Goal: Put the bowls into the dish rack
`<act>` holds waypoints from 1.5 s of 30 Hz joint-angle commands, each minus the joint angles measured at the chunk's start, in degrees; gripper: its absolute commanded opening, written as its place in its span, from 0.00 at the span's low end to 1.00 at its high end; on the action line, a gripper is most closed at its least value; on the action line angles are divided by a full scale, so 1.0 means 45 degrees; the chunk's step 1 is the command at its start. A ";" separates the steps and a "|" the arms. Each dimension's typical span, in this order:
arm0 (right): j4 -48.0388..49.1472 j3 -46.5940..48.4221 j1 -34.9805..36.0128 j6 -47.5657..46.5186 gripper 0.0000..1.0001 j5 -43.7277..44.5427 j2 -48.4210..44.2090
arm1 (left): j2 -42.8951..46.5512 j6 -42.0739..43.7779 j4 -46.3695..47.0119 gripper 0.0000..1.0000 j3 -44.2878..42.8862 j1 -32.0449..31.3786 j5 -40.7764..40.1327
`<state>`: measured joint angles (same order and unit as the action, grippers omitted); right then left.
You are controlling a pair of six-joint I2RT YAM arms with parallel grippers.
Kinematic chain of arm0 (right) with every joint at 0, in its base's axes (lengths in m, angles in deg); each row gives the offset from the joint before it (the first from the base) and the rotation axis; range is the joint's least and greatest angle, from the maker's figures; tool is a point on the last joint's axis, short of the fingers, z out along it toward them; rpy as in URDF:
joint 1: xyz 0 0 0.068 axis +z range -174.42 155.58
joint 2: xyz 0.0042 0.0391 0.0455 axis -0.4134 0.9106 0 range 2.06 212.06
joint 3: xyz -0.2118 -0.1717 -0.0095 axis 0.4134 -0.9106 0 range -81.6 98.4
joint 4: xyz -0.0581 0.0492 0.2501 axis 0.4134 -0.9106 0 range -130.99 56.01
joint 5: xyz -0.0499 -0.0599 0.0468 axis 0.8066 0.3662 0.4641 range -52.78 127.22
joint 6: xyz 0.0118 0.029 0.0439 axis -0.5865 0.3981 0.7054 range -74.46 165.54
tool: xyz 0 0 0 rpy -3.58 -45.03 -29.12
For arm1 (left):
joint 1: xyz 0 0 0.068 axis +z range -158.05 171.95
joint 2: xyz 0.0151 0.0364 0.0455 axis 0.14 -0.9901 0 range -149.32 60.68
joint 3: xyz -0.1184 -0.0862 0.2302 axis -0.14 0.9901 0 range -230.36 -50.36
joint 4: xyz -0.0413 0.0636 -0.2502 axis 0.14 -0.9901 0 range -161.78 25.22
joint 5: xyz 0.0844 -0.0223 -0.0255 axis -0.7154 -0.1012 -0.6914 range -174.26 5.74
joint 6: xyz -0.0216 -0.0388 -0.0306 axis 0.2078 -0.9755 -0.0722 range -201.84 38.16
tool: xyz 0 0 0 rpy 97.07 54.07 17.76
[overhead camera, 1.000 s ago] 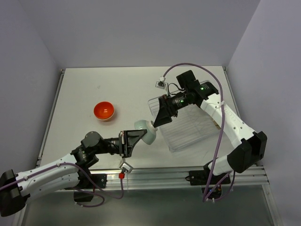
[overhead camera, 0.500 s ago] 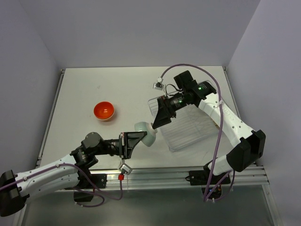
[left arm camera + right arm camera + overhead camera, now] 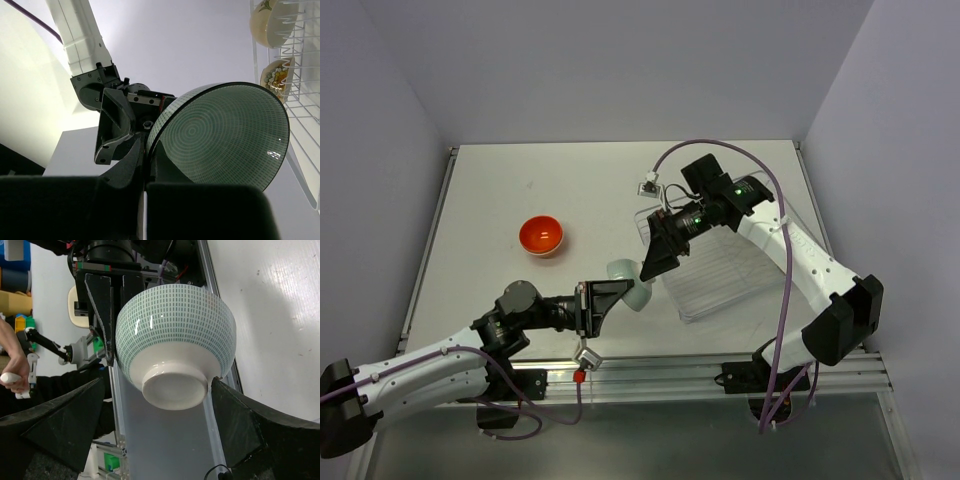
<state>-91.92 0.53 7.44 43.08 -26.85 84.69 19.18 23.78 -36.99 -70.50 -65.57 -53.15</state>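
From above, the left gripper is clamped on the rim of the mint bowl. It holds the bowl on its side over the tabletop's near-middle, just left of the dish rack, while the right gripper is spread wide at the bowl's foot. The left wrist view looks into the bowl's ringed inside, with cream bowls in the rack at the right. In the right wrist view the fingers flank the foot ring, and whether they touch it I cannot tell.
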 commanded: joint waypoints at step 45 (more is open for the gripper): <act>-0.0349 0.0382 -0.0614 -0.0781 0.00 -0.0293 -0.0413 | -0.0095 0.0727 -0.0960 0.65 -0.0993 -0.0129 -0.1035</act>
<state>-92.84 0.05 5.63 40.72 -25.15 84.69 18.81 26.05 -40.38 -71.96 -66.00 -57.39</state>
